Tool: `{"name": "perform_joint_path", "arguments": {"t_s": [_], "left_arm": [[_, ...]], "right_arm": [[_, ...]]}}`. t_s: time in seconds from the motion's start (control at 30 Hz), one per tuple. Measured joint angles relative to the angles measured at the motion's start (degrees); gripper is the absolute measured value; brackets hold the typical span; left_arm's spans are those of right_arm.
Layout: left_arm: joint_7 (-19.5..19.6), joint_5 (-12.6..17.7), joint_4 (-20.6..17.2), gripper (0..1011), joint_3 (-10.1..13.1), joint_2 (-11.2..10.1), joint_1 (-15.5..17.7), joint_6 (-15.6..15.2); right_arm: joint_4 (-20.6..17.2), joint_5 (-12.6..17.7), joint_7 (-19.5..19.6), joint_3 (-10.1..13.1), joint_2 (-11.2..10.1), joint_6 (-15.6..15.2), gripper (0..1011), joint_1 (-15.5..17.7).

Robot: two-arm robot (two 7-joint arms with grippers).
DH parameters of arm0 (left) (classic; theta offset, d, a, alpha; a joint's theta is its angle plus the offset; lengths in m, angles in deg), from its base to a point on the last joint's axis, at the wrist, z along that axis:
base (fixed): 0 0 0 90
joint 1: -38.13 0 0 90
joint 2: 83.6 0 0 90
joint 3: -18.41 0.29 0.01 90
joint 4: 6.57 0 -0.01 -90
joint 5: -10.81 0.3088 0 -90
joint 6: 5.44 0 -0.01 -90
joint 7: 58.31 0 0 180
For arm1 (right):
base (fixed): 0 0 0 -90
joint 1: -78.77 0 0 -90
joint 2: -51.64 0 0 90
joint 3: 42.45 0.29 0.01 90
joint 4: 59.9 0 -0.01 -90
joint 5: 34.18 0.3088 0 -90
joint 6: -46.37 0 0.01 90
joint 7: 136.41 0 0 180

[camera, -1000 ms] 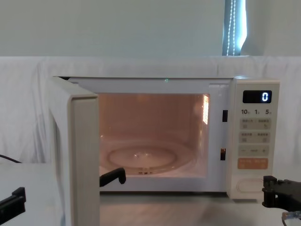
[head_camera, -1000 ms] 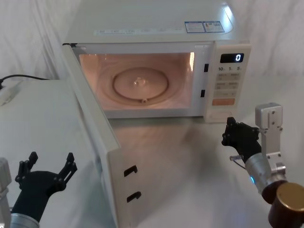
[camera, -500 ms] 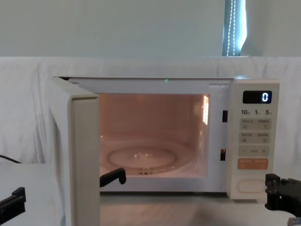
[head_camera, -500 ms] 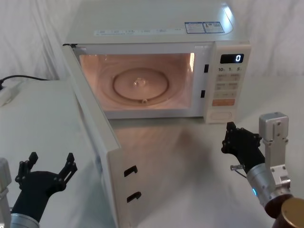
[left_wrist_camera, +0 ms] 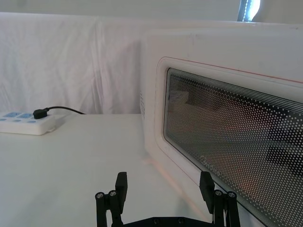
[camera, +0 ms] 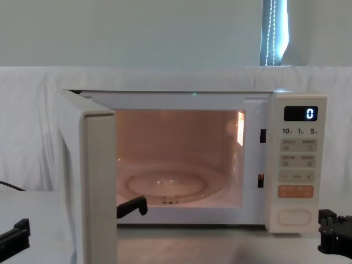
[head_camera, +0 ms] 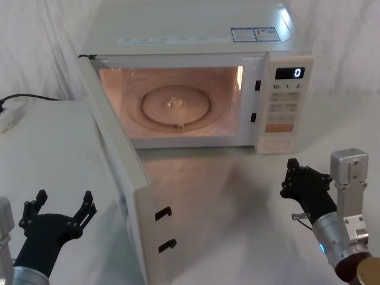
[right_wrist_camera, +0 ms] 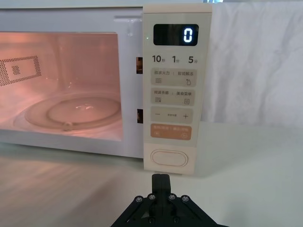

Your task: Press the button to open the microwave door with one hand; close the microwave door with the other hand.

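the right gripper point(head_camera: 289, 178), jaws shut on nothing, has backed away from the button point(right_wrist_camera: 168, 158) over the last second and now sits well clear of the keypad. the microwave door point(head_camera: 116, 163) stands swung wide toward the robot's left, cavity lit, so the opening step looks done and closing is what remains. the left gripper point(head_camera: 62, 214) hovers low just outside the door's outer face, jaws spread wide and empty. the door's free edge juts toward the robot; bare surface point(head_camera: 47, 148) to its left gives room to push it closed.
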Motion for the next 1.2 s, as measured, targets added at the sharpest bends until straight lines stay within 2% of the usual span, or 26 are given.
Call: {"name": "perform_joint_path", "arguments": {"t_s": [0.83,0.97,1.2], "left_arm": [[0.00,0.00,0.00,1001,0.00,0.00,0.00,0.00],[0.00,0.00,0.00,933,0.00,0.00,0.00,0.00],[0.00,0.00,0.00,751,0.00,0.00,0.00,0.00]], "right_arm": [[-0.09,-0.02,0.03,0.03,-0.01,-0.08,0,0.04],[-0.10,-0.03,0.03,0.03,-0.01,-0.10,0,0.04],[-0.13,-0.05,0.03,0.03,-0.01,-0.11,0,0.04]]}}
